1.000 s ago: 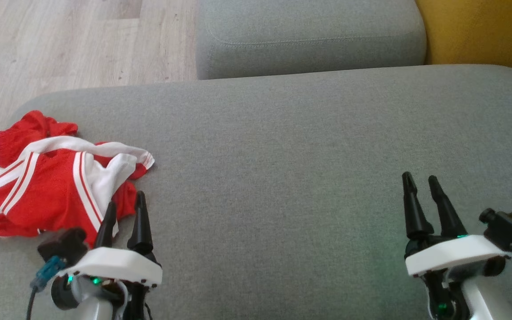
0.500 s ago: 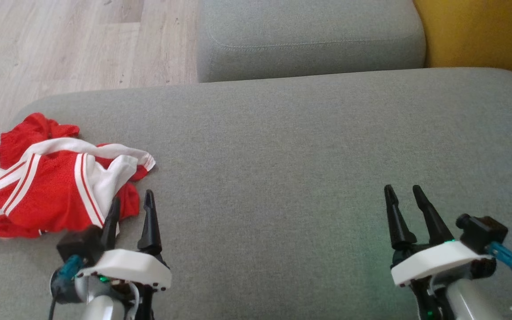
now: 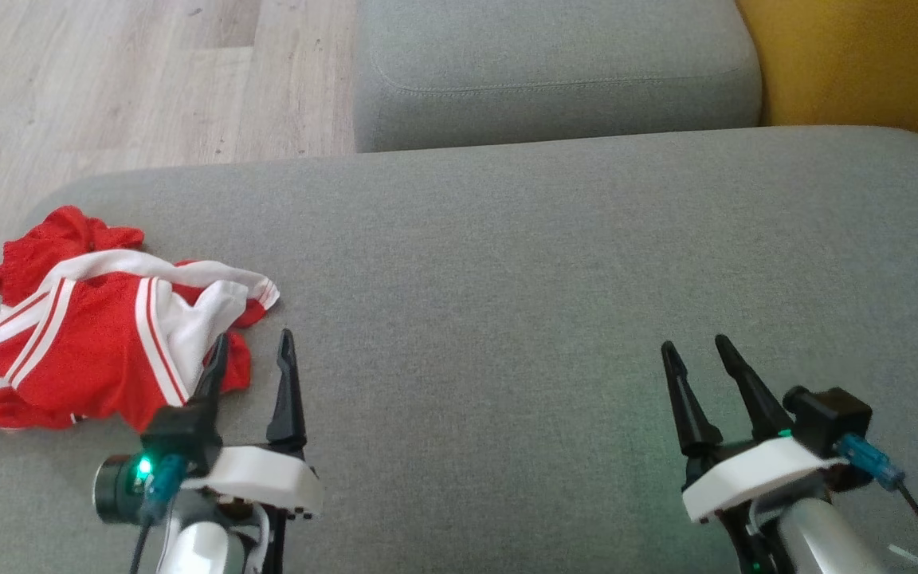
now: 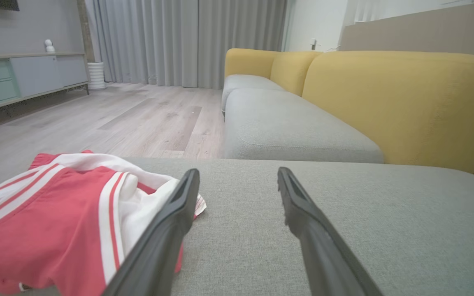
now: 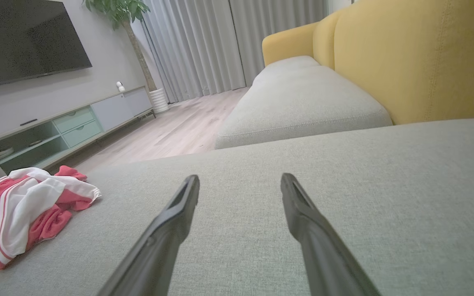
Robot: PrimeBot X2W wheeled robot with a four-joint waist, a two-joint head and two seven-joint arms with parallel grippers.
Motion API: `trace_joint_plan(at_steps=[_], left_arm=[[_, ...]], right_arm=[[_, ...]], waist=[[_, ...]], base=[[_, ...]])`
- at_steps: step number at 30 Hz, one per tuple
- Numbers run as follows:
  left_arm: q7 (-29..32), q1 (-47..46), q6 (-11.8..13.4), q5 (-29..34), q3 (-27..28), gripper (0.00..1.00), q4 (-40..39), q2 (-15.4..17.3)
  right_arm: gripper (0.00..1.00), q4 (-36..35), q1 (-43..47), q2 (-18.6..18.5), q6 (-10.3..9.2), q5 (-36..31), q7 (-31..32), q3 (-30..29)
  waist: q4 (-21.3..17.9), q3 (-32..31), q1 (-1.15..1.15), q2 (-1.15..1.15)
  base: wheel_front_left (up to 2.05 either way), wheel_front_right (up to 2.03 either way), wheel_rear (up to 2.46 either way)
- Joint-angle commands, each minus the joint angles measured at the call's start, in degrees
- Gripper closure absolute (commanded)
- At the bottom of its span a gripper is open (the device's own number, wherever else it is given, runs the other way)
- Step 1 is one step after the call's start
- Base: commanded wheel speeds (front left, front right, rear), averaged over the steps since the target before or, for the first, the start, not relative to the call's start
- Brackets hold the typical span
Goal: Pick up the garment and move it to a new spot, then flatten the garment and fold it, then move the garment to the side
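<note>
From the head view I count one garment (image 3: 84, 351), two grey seat cushions and two grippers. The garment is red with white stripes and lies crumpled at the left end of the near cushion (image 3: 507, 279), close to its edge above the wooden floor (image 3: 108, 80). The second cushion (image 3: 555, 72) lies beyond, with the yellow backrest (image 3: 857, 64) at the right. My left gripper (image 3: 254, 339) sits just beside the garment's near right edge with its jaws released and nothing between them. In the left wrist view its left finger (image 4: 171, 222) crosses the white cloth, and I cannot tell whether it touches. My right gripper (image 3: 696, 344) is well apart over bare cushion, jaws likewise released and holding nothing. The wrist views give me the room, which the head view lacks: grey curtains (image 4: 179, 41) and a low sideboard (image 5: 76, 123), with one dark screen (image 5: 23, 37) and one plant (image 5: 117, 10) in the right wrist view. The sideboard's open compartment (image 5: 19, 150) holds something pale, too small to name.
</note>
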Motion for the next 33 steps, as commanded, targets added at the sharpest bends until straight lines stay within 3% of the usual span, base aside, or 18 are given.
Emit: trace_joint_plan(at_steps=[1,6,16,33], left_arm=[[-0.9,-3.4,0.5,2.0,0.9,0.00,-2.6,0.8],[-1.7,-3.5,1.2,5.5,0.3,0.00,-3.0,0.9],[-1.7,-3.5,1.4,5.4,0.8,0.00,-2.6,0.9],[-1.7,-3.6,1.3,4.9,1.6,0.00,-1.3,0.9]], right_arm=[[0.00,-1.6,-3.9,-1.0,0.43,-1.7,-1.0,1.6],[0.00,-2.3,-4.3,-1.1,0.45,-5.0,-1.8,1.6],[0.00,-3.9,-3.6,0.1,0.45,-6.8,-1.9,-2.0],[0.00,-6.0,-2.6,0.5,0.45,-6.3,-1.9,-1.8]], waist=[[0.0,0.0,0.00,0.00],[0.0,-0.2,0.00,0.00],[-0.1,-0.1,0.00,0.00],[1.2,-0.3,0.00,0.00]], base=[[0.00,0.00,0.00],[0.00,0.00,0.00],[0.00,0.00,0.00],[0.00,0.00,0.00]])
